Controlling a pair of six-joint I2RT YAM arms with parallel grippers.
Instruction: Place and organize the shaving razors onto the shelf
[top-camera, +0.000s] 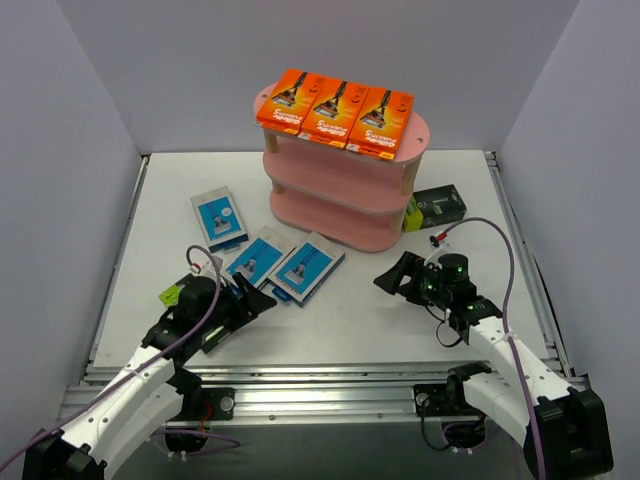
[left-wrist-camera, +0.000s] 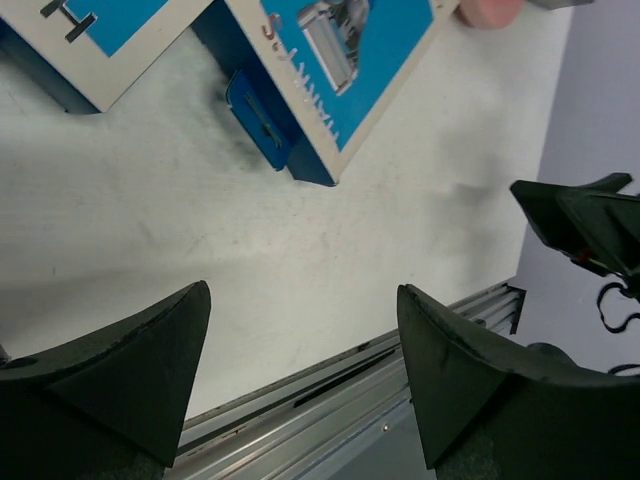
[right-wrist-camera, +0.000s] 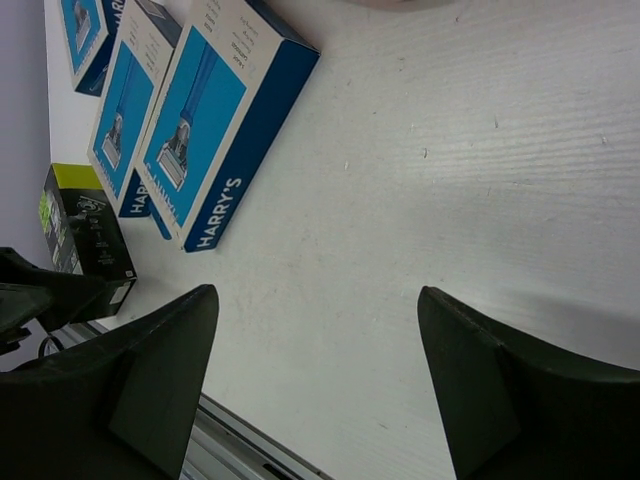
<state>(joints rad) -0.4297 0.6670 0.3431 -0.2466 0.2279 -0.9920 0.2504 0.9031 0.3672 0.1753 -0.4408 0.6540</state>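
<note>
- White tabletop (top-camera: 380, 330), closed in by plain grey walls (top-camera: 300, 70) on the left, far and right sides, with a metal rail (top-camera: 330, 385) along the near edge.
- Pink three-tier shelf (top-camera: 340, 215) standing at the far centre of the tabletop.
- Left end effector (top-camera: 255, 300), near left: fingers spread wide apart, holding and touching nothing.
- Right end effector (top-camera: 390, 280), near right: fingers likewise wide apart and empty, above bare tabletop.
- Three orange packs (top-camera: 335, 108) lying flat side by side on the top tier, long axes running near to far.
- Three blue-and-white packs (top-camera: 256, 260) flat on the tabletop left of the shelf; the two nearer ones lie diagonally and touch.
- Black-and-lime pack (top-camera: 437, 208) just right of the bottom tier, long axis left to right.
- Another black-and-lime pack (top-camera: 172, 295) beside the left arm, mostly hidden.
</note>
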